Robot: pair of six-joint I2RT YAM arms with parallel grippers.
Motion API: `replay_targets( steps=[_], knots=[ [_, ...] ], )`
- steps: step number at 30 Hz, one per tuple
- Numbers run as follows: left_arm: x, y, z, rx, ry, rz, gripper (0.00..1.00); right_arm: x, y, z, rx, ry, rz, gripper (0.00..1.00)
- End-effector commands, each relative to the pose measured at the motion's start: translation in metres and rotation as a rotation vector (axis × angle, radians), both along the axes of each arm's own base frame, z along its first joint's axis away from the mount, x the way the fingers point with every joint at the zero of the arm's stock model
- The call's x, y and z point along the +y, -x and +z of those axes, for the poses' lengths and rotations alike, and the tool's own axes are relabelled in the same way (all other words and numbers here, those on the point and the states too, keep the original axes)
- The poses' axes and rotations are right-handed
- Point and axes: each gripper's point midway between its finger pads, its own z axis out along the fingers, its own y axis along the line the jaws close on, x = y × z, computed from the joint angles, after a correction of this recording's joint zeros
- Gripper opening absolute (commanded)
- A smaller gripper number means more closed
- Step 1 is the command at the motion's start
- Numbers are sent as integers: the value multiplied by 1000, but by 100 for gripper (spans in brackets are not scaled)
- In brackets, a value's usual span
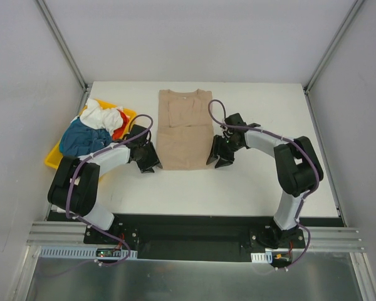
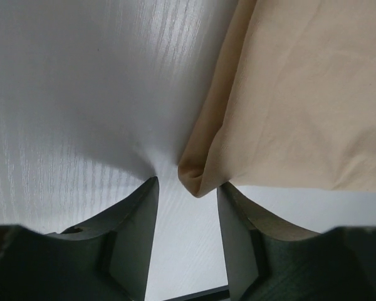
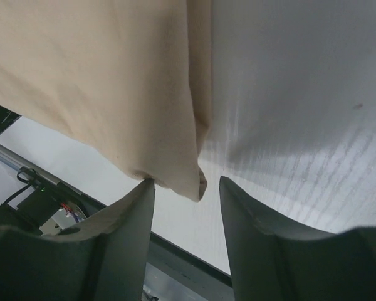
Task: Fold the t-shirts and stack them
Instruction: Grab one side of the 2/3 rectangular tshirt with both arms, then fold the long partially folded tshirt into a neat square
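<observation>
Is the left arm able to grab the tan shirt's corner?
Probably yes. The left tool is open, a corner of the tan shirt lies right between its tips, and nothing blocks the way.

My left arm point(image 1: 81, 182) and right arm point(image 1: 294, 166), black joints, white link shells, purple cable point(image 1: 216, 113) looped along each, left gripper point(image 2: 188, 182) and right gripper point(image 3: 188, 179), dark grey wedge fingers point(image 2: 135, 238), matte.

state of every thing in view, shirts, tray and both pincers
tan-beige cloth t-shirt: lying flat, sleeves folded in
teal-blue cloth t-shirt: crumpled in the tray
white cloth t-shirt: crumpled on the heap
red-orange cloth t-shirt: crumpled, mostly covered
shallow yellow plastic tray: holds the three crumpled shirts
left pincer: open, at the tan shirt's near left corner
right pincer: open, at its near right corner
</observation>
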Motion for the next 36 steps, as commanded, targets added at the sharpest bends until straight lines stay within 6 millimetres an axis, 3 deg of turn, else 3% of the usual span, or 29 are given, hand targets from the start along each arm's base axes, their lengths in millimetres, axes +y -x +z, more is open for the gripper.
replay_targets(
  steps=[1,4,7,9,15,21,28,32,34,36],
  knots=[
    [-2,-14,1,-16,2,6,37,13,-13,6,-10,-52,4,46],
    [-1,-17,-5,-3,-3,12,32,14,-15,3,5,-55,0,40],
    [-1,-16,-10,15,0,4,16,15,-12,2,14,-55,0,31],
    [-1,-15,-12,24,3,2,1,12,-8,-3,31,-47,-1,24],
    [4,-9,-18,27,-11,-5,0,6,4,-11,62,-31,2,8],
    [12,3,-13,-12,-29,-16,0,1,15,-3,53,-29,22,2],
    [-1,21,15,-58,93,-38,0,9,36,22,50,-90,89,1],
    [-4,48,29,-77,174,-37,0,14,66,36,81,-118,134,1],
    [-14,58,53,-113,269,-46,0,19,84,50,122,-183,150,1],
    [-17,67,64,-126,315,-47,0,20,101,61,173,-208,169,1]
  ],
)
